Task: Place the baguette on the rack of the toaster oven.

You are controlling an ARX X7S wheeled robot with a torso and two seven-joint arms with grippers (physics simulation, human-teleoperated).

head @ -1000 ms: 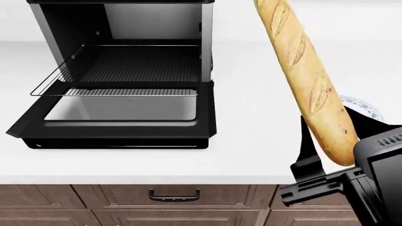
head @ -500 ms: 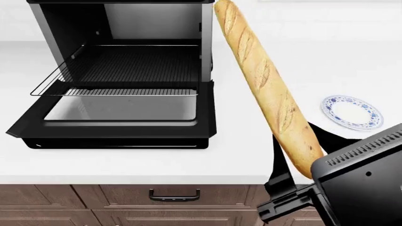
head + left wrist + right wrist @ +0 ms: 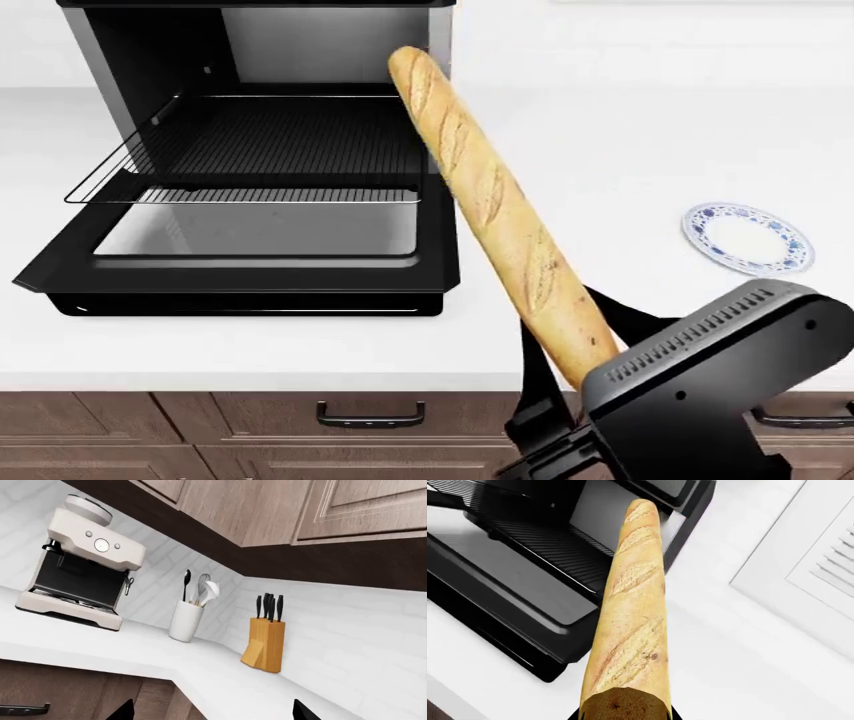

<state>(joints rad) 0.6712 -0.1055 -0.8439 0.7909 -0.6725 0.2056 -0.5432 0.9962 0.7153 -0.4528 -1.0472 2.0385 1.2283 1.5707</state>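
- White counter (image 3: 267,350) carries the toaster oven (image 3: 254,150), door dropped open, rack (image 3: 254,150) drawn out.
- Right gripper (image 3: 567,390) pinches the baguette (image 3: 494,210) by its near end; the far end reaches past the gripper over the rack's right edge.
- Blue-patterned plate (image 3: 747,238) lies to the gripper's right.
- Left gripper (image 3: 210,712): fingertips spread.
- No readable writing.

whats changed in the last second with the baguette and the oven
The right gripper, holding the baguette by its near end, has swung it leftward: its far tip now overlaps the toaster oven opening. The plate has stayed in place. The pulled-out rack and open door are unchanged.
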